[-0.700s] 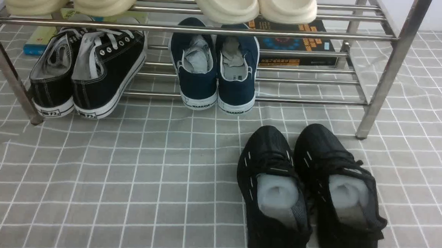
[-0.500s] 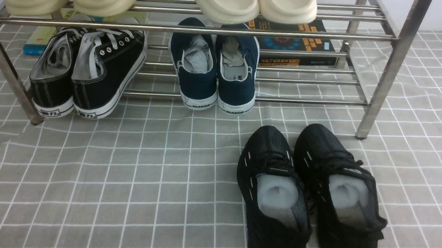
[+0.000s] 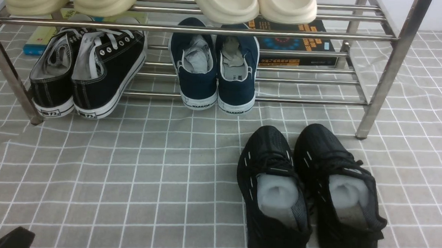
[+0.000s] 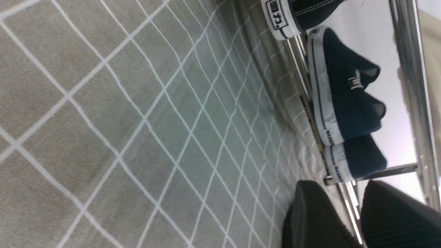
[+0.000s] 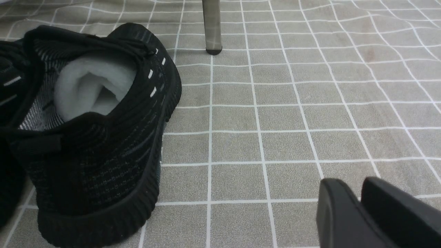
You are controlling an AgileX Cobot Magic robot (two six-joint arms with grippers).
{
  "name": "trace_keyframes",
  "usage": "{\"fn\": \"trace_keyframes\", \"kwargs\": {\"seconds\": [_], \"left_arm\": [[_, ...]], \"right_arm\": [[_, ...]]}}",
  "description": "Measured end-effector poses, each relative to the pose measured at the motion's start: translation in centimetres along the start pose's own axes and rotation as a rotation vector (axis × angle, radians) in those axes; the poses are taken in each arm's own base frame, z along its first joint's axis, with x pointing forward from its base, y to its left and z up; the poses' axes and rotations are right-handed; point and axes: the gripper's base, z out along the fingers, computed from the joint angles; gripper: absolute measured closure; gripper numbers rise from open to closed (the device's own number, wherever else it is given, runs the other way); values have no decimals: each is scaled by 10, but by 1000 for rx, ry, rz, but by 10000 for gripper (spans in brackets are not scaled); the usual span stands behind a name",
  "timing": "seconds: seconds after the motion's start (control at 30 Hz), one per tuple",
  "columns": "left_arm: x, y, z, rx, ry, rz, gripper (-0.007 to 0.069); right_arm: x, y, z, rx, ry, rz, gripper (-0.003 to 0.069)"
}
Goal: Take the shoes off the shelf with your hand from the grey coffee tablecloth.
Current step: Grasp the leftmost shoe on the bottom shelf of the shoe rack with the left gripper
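The grey cloth (image 3: 106, 186) with white squares is spread under everything, and some wrinkles are seen in it. On this cloth the steel rack (image 3: 383, 78) is placed, with two levels. In front of the rack, toward its right end, the black running shoes (image 3: 271, 219) are set side by side on the cloth. The black canvas sneakers (image 3: 99, 70) are found on the lower level of the rack, at its left end, with their heels turned to the front. Beside them, nearer to the middle of the rack, the navy slip-ons (image 3: 216, 74) are kept. On the upper level, four pale slippers (image 3: 228, 3) are lined up. Behind the shoes, at the lower level, a black book (image 3: 299, 40) and a yellow-green book (image 3: 40, 38) are seen. The left gripper (image 4: 341, 187) is held in front of the rack, with its jaws a little apart. The jaws of the right gripper (image 5: 353, 187) are slightly apart, and nothing is clamped by either gripper.
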Motion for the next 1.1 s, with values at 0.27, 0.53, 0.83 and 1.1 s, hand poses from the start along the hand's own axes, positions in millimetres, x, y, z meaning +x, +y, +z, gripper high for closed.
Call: {"fn": "trace_keyframes", "kwargs": {"seconds": [0.27, 0.53, 0.83, 1.1], "left_arm": [[-17, -22, -6, 155, -157, 35, 464], [-44, -85, 8, 1, -28, 259, 623], [-74, -126, 98, -342, 245, 293, 456], [-123, -154, 204, -392, 94, 185, 121]], "right_arm": [[0, 0, 0, 0, 0, 0, 530], [0, 0, 0, 0, 0, 0, 526], [0, 0, 0, 0, 0, 0, 520], [0, 0, 0, 0, 0, 0, 510]]}}
